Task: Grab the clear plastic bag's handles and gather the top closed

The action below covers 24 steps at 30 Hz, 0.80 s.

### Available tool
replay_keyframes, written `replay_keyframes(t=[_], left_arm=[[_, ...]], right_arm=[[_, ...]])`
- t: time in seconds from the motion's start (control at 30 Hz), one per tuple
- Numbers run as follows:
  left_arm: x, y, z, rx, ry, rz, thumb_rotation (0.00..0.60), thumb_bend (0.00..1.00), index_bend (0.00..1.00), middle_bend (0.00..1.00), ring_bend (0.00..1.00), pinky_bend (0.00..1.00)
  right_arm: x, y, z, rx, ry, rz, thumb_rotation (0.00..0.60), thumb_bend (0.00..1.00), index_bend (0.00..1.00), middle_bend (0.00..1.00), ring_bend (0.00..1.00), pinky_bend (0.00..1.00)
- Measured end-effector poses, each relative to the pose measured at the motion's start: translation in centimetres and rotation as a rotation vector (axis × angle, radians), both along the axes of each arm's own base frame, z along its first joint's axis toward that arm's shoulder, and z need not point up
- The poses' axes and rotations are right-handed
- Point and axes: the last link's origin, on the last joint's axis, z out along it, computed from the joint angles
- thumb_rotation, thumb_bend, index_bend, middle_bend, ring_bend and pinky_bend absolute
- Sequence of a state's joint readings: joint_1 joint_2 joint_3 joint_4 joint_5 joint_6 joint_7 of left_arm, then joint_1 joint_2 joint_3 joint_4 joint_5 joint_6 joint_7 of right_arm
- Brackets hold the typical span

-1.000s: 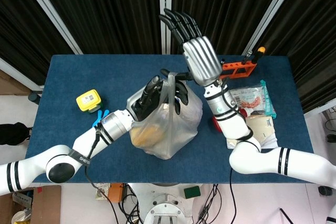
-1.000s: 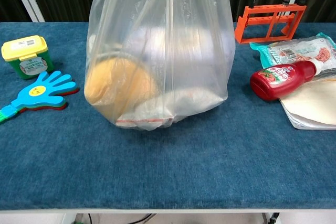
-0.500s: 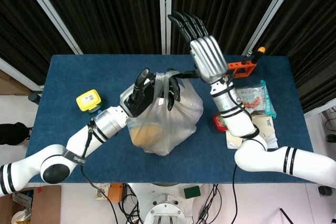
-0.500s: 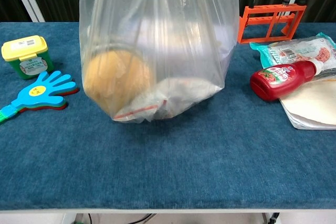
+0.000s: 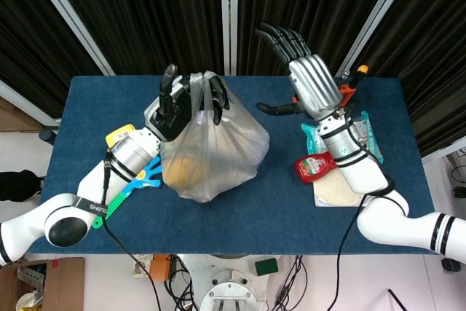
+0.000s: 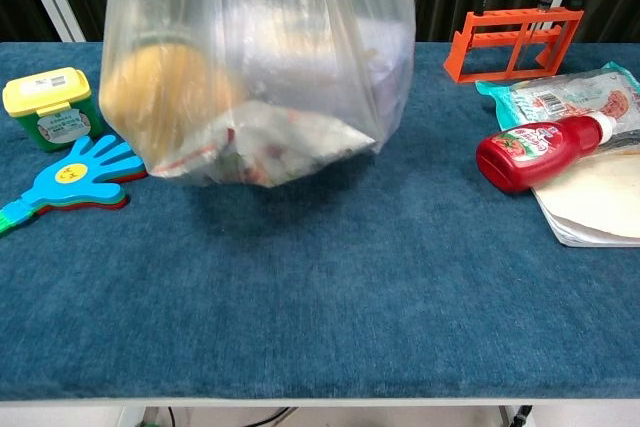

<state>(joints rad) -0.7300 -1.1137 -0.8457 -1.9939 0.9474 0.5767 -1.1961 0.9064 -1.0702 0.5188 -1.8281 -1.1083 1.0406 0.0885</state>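
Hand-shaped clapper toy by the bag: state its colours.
The clapper toy is light blue with a yellow smiley disc, over a red layer; the chest view shows it best.

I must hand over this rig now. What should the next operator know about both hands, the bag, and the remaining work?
Left hand: grips the gathered top of the clear plastic bag, which hangs lifted off the blue table, over its left part.
Right hand: open, holds nothing, raised right of the bag and apart from it.
Done: handles bunched in one hand.
Left: probably check that the top is fully closed, then set the bag down, clear of the hand-shaped clapper.
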Motion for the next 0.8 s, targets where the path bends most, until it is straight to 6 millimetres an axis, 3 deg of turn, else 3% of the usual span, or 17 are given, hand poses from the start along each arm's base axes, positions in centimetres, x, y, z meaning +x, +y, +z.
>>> replay_keyframes(t=[0.13, 0.33, 0.6, 0.8], left_arm=[[-0.3, 0.5, 0.7, 0.028, 0.0, 0.026, 0.098, 0.01, 0.49, 0.57, 0.49, 0.63], [-0.3, 1.1, 2.1, 0.088, 0.026, 0.051, 0.068, 0.0, 0.46, 0.54, 0.48, 0.61], [1.3, 1.6, 5.3, 0.18, 0.099, 0.023, 0.058, 0.01, 0.37, 0.43, 0.39, 0.56], [2.4, 1.9, 7.3, 0.227, 0.152, 0.018, 0.058, 0.01, 0.36, 0.42, 0.39, 0.56]], right_arm=[[-1.5, 0.9, 1.4, 0.014, -0.042, 0.008, 0.6, 0.0, 0.0, 0.0, 0.0, 0.0], [-5.4, 2.9, 4.7, -0.08, -0.071, -0.001, 0.6, 0.0, 0.0, 0.0, 0.0, 0.0], [-14.9, 6.3, 7.4, -0.272, 0.023, -0.148, 0.6, 0.01, 0.0, 0.0, 0.0, 0.0], [-22.2, 8.8, 7.2, -0.345, 0.087, -0.284, 0.6, 0.03, 0.0, 0.0, 0.0, 0.0]])
